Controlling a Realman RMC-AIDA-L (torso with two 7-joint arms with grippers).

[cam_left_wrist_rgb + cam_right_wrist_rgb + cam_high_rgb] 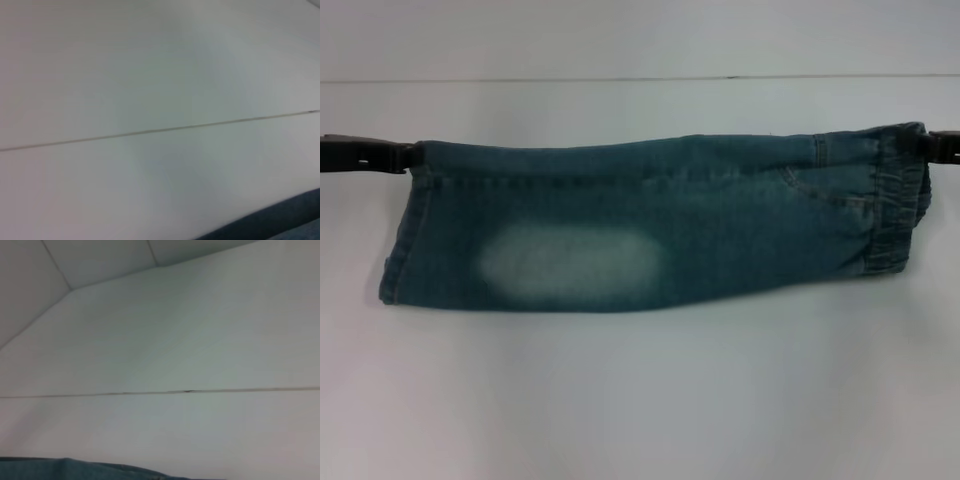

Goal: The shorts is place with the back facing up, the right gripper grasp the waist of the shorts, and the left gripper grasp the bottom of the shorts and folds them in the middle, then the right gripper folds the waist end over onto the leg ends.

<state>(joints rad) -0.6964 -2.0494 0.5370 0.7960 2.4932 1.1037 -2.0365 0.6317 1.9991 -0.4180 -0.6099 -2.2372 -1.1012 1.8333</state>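
The shorts (650, 225) are folded in half the long way and stretched out sideways across the white table (640, 400). They look like one long blue-green strip. The top edge is pulled tight between two claws, and the rest hangs down from it or lies on the table; I cannot tell which. A big pale patch (570, 262) sits low on the front of the strip, toward the leg side.

The waist of the shorts (898, 200) is at the robot's right. It is the crinkly, bunched band, darker than the rest. Just beside it you can see the curved stitching of a pocket (820, 185). The bottom of the shorts (405, 245) is at the robot's left, with a flat, straight stitched hem.

The right gripper (932, 148) is pinching the top corner of the waist band. Only a bit of the black claw peeks in at the edge. The left gripper (408, 156) is pinching the top corner of the leg hem. Its black claw reaches in from the other edge.

A thin dark line (620, 79) runs across the table behind the shorts. The wrist views show mostly the white table and that line, with a sliver of blue cloth at one edge of each.
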